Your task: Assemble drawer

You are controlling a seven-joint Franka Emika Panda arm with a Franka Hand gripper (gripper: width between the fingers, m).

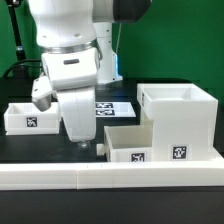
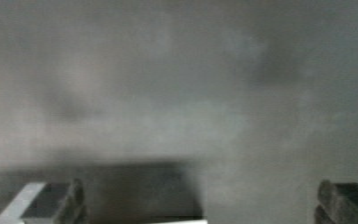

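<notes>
The drawer's tall white housing (image 1: pixel 178 118) stands at the exterior view's right, with a tag on its front. The pulled-out drawer (image 1: pixel 130 146) sits just in front of it, touching its side. A small white tray (image 1: pixel 27 117) sits at the exterior view's left. My gripper (image 1: pixel 92 146) points down between the tray and the drawer, close beside the drawer and low over the black table. In the wrist view my gripper (image 2: pixel 194 202) has its fingers (image 2: pixel 44 202) wide apart, with only a blurred grey surface between them. It is open and empty.
The marker board (image 1: pixel 112 107) lies flat behind my gripper. A long low white wall strip (image 1: pixel 110 177) runs along the front edge of the table. A green backdrop stands behind the table.
</notes>
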